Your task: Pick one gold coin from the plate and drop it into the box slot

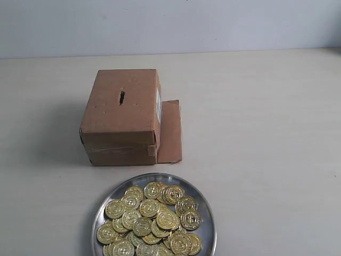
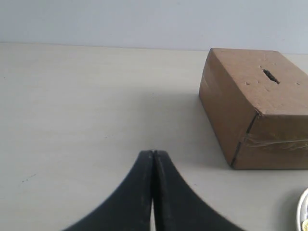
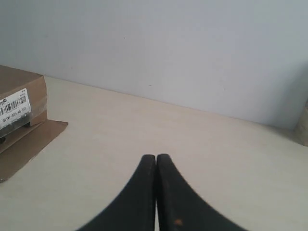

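Observation:
A brown cardboard box (image 1: 123,118) stands in the middle of the table, with a dark slot (image 1: 122,96) cut in its top. In front of it lies a shiny silver plate (image 1: 205,205) heaped with several gold coins (image 1: 149,220). Neither arm shows in the exterior view. My left gripper (image 2: 152,153) is shut and empty above bare table, with the box (image 2: 255,106) and its slot (image 2: 271,76) off to one side. My right gripper (image 3: 156,157) is also shut with nothing in it, away from the box (image 3: 19,101).
A loose flat cardboard flap (image 1: 170,131) lies on the table against the box's right side, under the white label (image 1: 158,104). A pale wall rises behind the table's far edge. A sliver of the plate's rim (image 2: 303,209) shows in the left wrist view.

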Motion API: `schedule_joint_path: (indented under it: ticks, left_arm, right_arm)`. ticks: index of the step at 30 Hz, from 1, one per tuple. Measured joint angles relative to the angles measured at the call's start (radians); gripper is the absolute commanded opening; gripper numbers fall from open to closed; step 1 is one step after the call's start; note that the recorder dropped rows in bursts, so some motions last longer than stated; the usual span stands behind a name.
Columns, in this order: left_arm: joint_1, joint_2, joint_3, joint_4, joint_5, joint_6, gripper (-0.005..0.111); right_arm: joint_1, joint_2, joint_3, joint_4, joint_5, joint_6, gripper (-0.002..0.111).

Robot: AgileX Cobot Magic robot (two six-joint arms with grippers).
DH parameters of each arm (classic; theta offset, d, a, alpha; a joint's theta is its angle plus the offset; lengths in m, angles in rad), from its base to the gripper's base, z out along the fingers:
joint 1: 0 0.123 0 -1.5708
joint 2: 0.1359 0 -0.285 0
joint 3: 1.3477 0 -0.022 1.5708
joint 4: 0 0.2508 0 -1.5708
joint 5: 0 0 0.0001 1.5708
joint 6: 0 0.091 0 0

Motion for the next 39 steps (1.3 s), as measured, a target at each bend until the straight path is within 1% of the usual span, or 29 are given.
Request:
schedule_joint_path:
  ticks: [10,14,22,27,31,33,39]
  left_arm:
    - [0.0,0.0,0.0,0.0,0.0,0.0,0.001]
    - [0.0,0.0,0.0,0.0,0.0,0.0,0.001]
    - [0.0,0.0,0.0,0.0,0.0,0.0,0.001]
    - [0.0,0.0,0.0,0.0,0.0,0.0,0.001]
    - [0.0,0.0,0.0,0.005,0.0,0.001,0.001]
    - [0.0,0.0,0.0,0.031,0.0,0.01,0.001]
    - [0.0,0.0,0.0,0.1,0.0,0.024,0.001]
  right_arm:
    - [0.0,0.0,0.0,0.075,-0.089,0.0,0.0]
    - [0.0,0.0,0.0,0.075,-0.131,0.0,0.0]
    - [0.0,0.0,0.0,0.081,-0.346,0.004,0.0]
    - [0.0,0.0,0.0,0.167,-0.476,0.171,0.0]
    - [0.0,0.0,0.0,0.2,-0.553,0.23,0.0]
    - [0.0,0.0,0.0,0.202,-0.539,0.252,0.0]
    - [0.0,0.0,-0.061,0.185,-0.294,0.297,0.0]
